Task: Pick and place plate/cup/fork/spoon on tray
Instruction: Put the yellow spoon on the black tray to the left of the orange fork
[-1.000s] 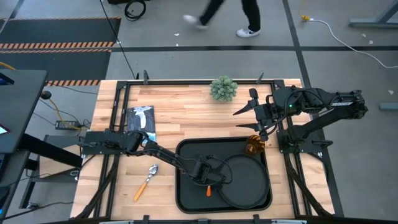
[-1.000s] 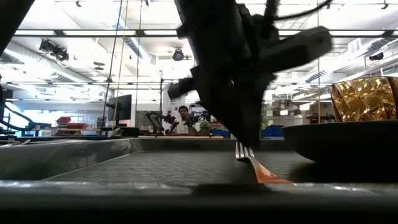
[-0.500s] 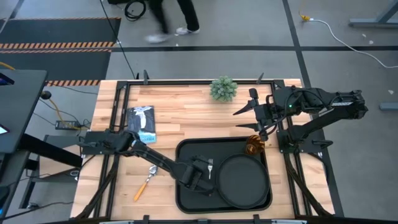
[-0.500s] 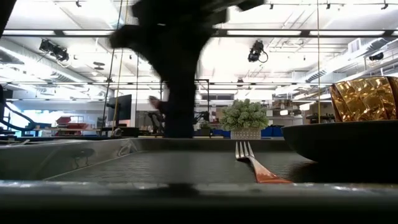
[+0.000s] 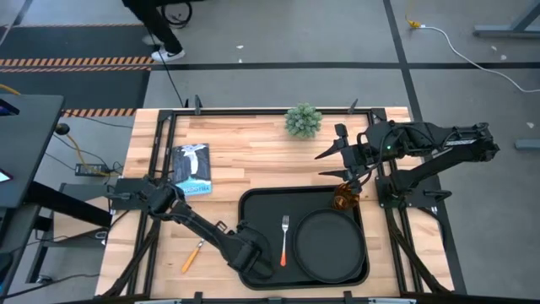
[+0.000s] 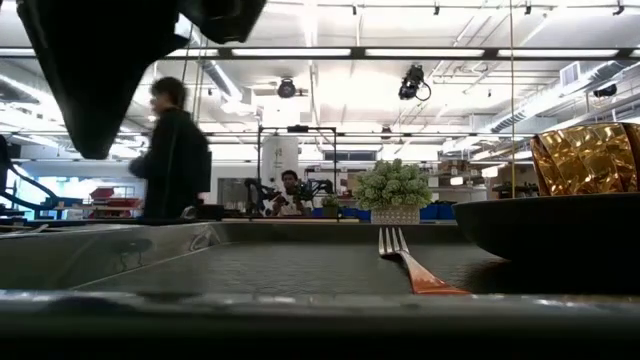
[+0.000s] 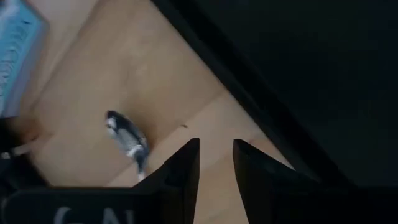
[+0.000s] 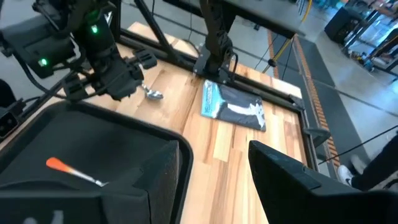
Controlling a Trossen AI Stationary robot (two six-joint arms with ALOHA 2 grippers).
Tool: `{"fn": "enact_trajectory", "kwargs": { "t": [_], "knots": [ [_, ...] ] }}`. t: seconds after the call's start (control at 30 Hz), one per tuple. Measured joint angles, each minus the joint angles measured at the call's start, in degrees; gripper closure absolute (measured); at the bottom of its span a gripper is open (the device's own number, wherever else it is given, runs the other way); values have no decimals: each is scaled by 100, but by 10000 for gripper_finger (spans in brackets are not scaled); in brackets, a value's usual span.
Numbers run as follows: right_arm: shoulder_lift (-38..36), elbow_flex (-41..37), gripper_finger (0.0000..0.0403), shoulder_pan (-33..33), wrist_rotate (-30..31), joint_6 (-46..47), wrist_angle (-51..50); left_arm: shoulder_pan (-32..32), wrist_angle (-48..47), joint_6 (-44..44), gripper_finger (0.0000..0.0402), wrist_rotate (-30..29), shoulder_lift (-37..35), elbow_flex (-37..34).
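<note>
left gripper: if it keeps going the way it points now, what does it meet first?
Probably bare table just off the tray rim. The left gripper has nothing between its open fingers; the spoon lies off to one side of that line. Depth is unclear.

Fork (image 5: 284,240), plate (image 5: 330,246), amber cup (image 5: 344,199) on black tray (image 5: 253,205), spoon (image 5: 194,252) on wood

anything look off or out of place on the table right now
Mostly tidy: the fork lies flat on the tray beside the plate, and the cup stands upright at the tray's far right corner. Only the spoon is still off the tray, on the bare wood to its left.
</note>
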Motion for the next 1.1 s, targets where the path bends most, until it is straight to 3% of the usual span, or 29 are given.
{"fn": "enact_trajectory", "kwargs": {
  "t": [0.37,0.53,0.73,0.97,1.1],
  "knots": [
    [-164,-2,202,-4,-191,53,-407,17,-296,279,332,-448,-255,-105],
    [-268,-124,202,5,-305,295,-515,-52,-303,6,347,-824,-698,-454],
    [-617,-783,202,11,-310,463,45,-166,-298,-526,356,-899,-1312,-1140],
    [-1004,-1802,202,117,-353,738,917,-318,-271,-1247,356,280,-1742,-1637],
    [-1175,-2161,202,190,-361,726,1269,-471,-139,-1223,337,809,-1689,-1671]
  ]
}}
